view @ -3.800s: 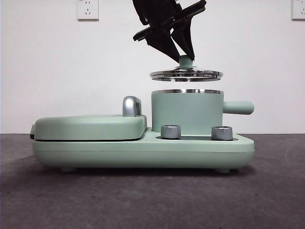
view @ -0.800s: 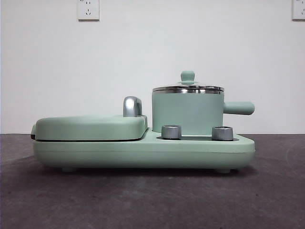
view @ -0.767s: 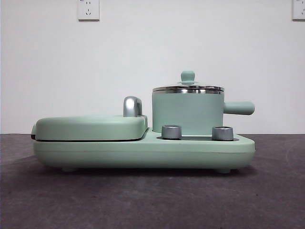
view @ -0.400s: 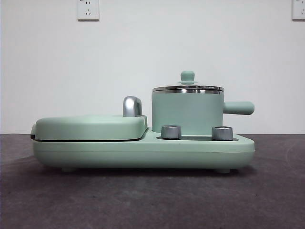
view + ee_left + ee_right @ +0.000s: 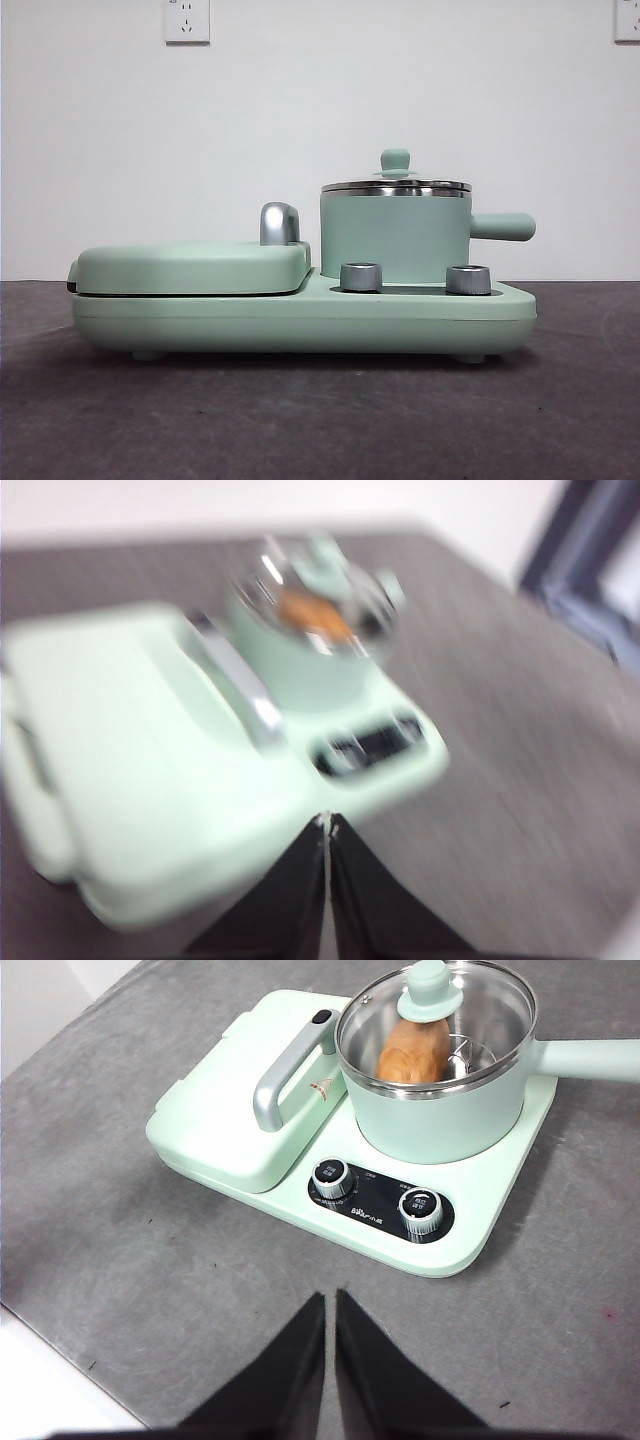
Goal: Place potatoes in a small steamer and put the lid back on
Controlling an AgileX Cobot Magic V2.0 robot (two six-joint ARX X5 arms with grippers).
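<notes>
The small mint-green steamer [image 5: 395, 236] stands on the right half of the cooker base, its side handle [image 5: 503, 226] pointing right. The glass lid [image 5: 396, 185] with its green knob [image 5: 395, 161] sits on the steamer's rim. Through the lid in the right wrist view the orange-brown potato [image 5: 413, 1050] lies inside the steamer [image 5: 445, 1110]. My right gripper [image 5: 329, 1305] is shut and empty, held high and back from the cooker. My left gripper [image 5: 326, 825] is shut and empty, also away from the cooker; its view is blurred and shows the steamer [image 5: 300, 650] with the potato [image 5: 308, 615] inside.
The green cooker base [image 5: 300, 315] carries a closed flat griddle cover [image 5: 190, 266] with a chrome handle [image 5: 278, 222] on its left half and two steel dials [image 5: 361, 277] at the front. Bare dark tabletop [image 5: 320, 420] lies in front and around it.
3.8 s ago a gripper held the lid by its knob above the steamer. Since 1 s ago the lid rests on the rim, no arm is in the front view.
</notes>
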